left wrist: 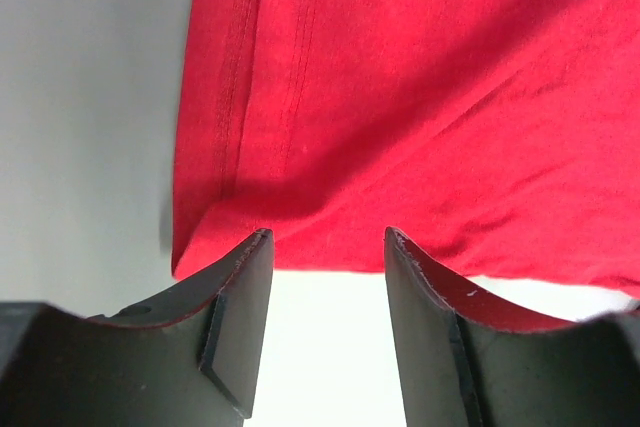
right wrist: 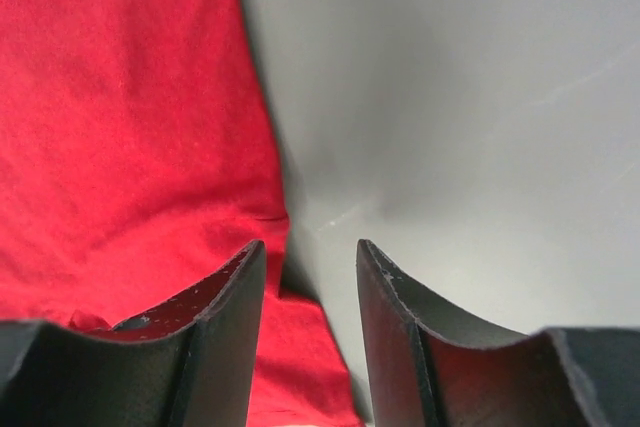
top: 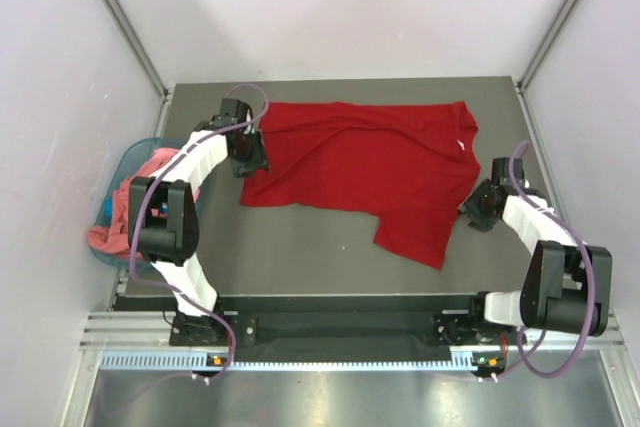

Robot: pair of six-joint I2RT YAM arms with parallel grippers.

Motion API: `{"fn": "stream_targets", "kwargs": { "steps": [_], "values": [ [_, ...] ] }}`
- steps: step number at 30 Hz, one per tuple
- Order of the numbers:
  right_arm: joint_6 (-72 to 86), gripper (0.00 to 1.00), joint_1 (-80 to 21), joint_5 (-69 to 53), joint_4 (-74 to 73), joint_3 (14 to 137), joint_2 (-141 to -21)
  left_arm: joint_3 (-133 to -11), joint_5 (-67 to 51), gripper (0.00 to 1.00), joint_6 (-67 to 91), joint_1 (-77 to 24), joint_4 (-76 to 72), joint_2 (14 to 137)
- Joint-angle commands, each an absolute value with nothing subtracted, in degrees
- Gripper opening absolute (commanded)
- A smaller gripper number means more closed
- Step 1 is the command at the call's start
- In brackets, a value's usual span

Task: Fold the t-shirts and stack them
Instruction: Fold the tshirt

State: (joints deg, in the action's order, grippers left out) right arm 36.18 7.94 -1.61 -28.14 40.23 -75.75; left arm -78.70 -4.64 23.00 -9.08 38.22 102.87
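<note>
A deep red t-shirt [top: 370, 162] lies spread on the dark table, with its white neck label [top: 461, 144] at the right end and one part hanging toward the near edge. My left gripper [top: 250, 155] is at the shirt's left edge. In the left wrist view it [left wrist: 325, 247] stands open, the red hem [left wrist: 400, 97] just beyond its fingertips and nothing between them. My right gripper [top: 476, 207] is at the shirt's right side. In the right wrist view it [right wrist: 310, 252] is open over the cloth's edge [right wrist: 120, 127]. A salmon-pink t-shirt [top: 125, 217] is bunched in the basket.
A teal plastic basket [top: 128, 155] sits off the table's left side, beside the left arm. Pale walls with metal posts close in the table at the back and sides. A black rail [top: 340, 327] carrying the arm bases runs along the near edge.
</note>
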Motion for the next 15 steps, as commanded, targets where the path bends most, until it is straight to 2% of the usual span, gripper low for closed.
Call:
{"fn": "stream_targets", "kwargs": {
  "steps": [1, 7, 10, 13, 14, 15],
  "values": [
    [39.64, 0.42, 5.99, -2.20, -22.94, 38.59, -72.95, -76.91, -4.92, 0.53, 23.47, -8.79, 37.27, 98.61],
    [40.69, 0.41, 4.39, 1.04, -20.75, 37.00, -74.53, -71.81, -4.22, 0.54, 24.17, -8.00, 35.33, 96.42],
    [40.26, 0.36, 4.39, 2.28, -19.95, 37.00, -76.55, -71.72, -4.48, 0.54, 24.52, -7.30, 35.51, 96.24],
    [37.63, 0.15, 4.39, 4.73, -21.00, 38.67, -78.57, -71.98, -5.10, 0.54, 24.78, -6.60, 35.59, 96.06],
    [36.75, 0.01, 4.48, 5.53, -22.48, 39.37, -79.01, -72.16, -5.36, 0.54, 24.79, -6.42, 35.68, 95.98],
    [34.82, 0.00, 4.57, 6.32, -23.54, 40.59, -79.54, -72.16, -5.36, 0.54, 24.70, -6.24, 35.86, 96.06]
  ]
}}
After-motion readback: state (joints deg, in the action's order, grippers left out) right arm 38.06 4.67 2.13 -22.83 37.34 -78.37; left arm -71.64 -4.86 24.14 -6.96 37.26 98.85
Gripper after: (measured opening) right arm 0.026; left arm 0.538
